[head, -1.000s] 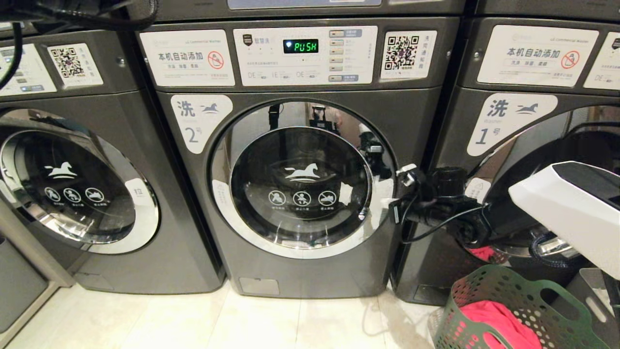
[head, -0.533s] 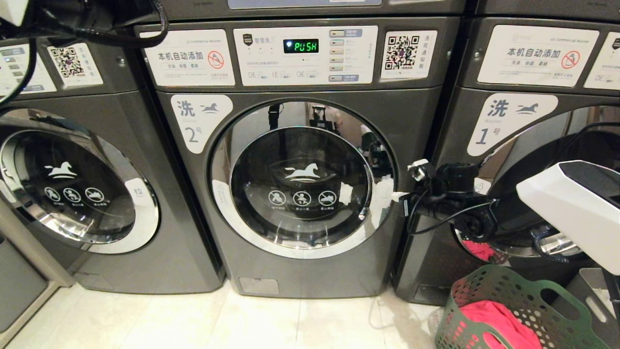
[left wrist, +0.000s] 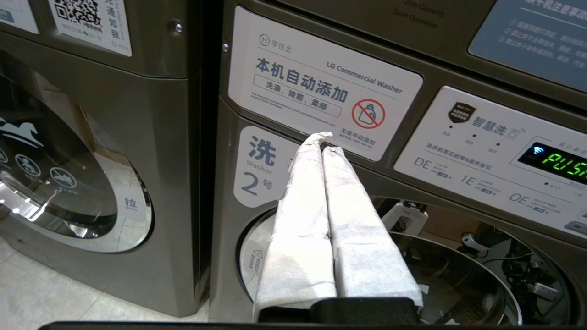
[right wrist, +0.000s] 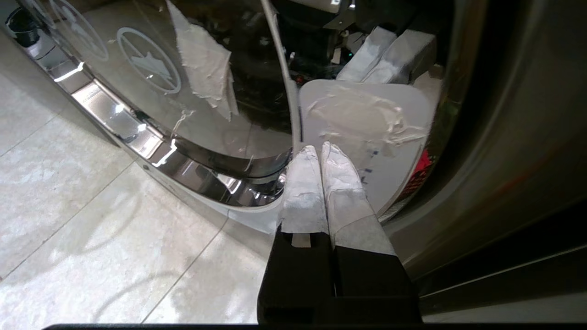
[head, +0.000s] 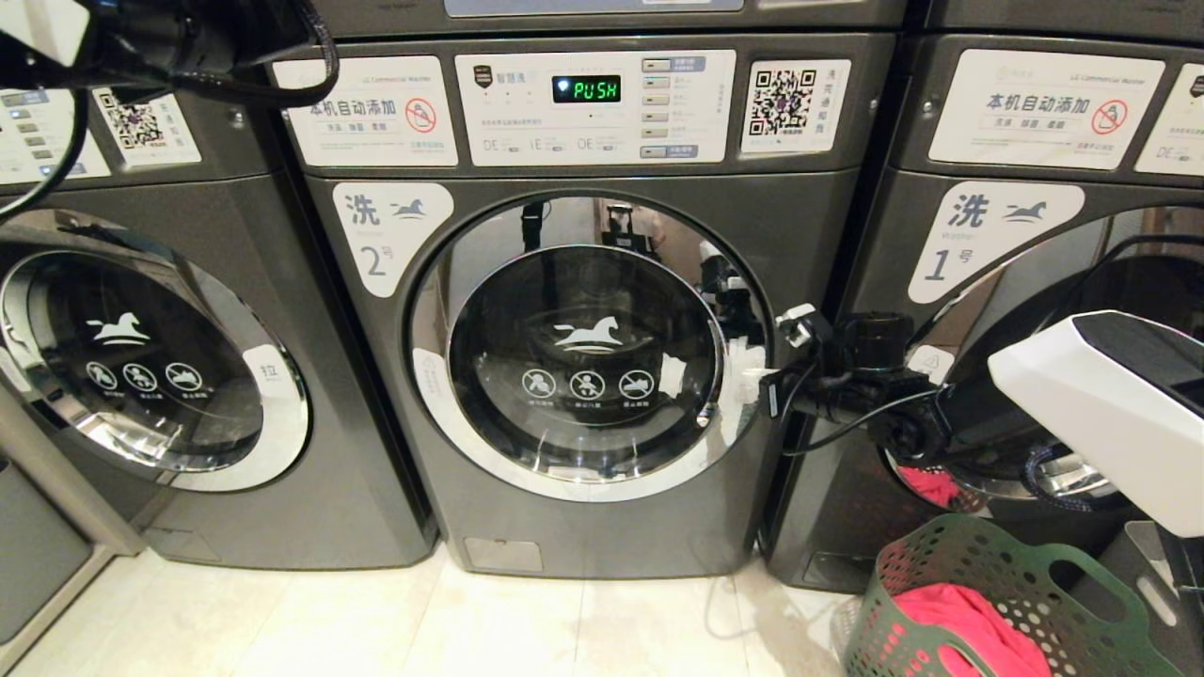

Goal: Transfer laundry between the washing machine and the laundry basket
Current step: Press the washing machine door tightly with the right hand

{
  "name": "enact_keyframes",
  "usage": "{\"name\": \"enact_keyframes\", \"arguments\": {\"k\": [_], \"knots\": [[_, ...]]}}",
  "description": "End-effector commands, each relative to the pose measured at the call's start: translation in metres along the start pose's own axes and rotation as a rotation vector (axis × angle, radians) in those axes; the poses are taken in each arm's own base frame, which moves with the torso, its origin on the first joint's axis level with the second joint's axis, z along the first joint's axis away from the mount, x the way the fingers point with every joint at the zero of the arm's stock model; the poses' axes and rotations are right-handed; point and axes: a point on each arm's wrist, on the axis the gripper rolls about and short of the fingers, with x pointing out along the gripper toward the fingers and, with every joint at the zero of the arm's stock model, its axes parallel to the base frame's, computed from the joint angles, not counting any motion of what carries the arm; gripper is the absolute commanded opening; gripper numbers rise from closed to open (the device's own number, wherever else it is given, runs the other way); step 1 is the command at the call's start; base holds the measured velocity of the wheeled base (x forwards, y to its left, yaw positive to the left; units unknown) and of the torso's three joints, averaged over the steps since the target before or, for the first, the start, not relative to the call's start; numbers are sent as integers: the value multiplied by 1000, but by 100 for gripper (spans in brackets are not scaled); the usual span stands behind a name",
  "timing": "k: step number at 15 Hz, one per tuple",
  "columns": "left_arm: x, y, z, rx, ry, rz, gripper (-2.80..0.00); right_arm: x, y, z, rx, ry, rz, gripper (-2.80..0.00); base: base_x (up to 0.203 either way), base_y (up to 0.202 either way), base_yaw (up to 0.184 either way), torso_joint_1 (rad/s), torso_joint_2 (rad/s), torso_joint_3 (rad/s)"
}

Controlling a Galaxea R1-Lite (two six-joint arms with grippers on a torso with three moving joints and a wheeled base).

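While the washing machine (head: 583, 310) marked 2 sits with its round door shut, the right gripper (right wrist: 319, 151) has its taped fingers pressed together right at the pale patch on the door's chrome rim, on the side nearest washer 1 (head: 997, 235), holding nothing. The left gripper (left wrist: 323, 142) is up by the top-left label of machine 2, fingers also together and empty, looks parked. The laundry basket (head: 1025, 564) stands on the floor at the lower right, in front of washer 1, with a bright red-pink garment (head: 969, 625) bunched inside. That cloth should be light, floppy and easy to snag, so pinching a raised fold near the top of the heap seems the safest bet; it'll drape and could catch on the basket's holes. Hard to say what's inside the drum, since the glass mostly shows reflections. The basket is cut off at the frame edge, so other garments may be buried out of sight.
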Motion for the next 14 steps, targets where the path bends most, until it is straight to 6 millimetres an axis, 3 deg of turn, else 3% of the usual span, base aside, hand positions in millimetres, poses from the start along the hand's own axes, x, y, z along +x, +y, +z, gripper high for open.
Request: {"name": "enact_keyframes", "arguments": {"k": [1, 9, 12, 14], "knots": [[1, 1, 0, -3, 0, 8, -280, 10, 1, 0, -9, -20, 10, -280, 0, 0, 0, 0, 0, 0], [-1, 3, -3, 3, 9, 12, -280, 38, -8, -2, -29, -74, -52, -280, 0, 0, 0, 0, 0, 0], [-4, 5, 0, 3, 6, 10, -280, 20, -3, 8, -22, -42, -52, -280, 0, 0, 0, 0, 0, 0], [-8, 9, 2, 7, 9, 12, -280, -17, 8, 34, -9, -5, -40, -280, 0, 0, 0, 0, 0, 0]]}}
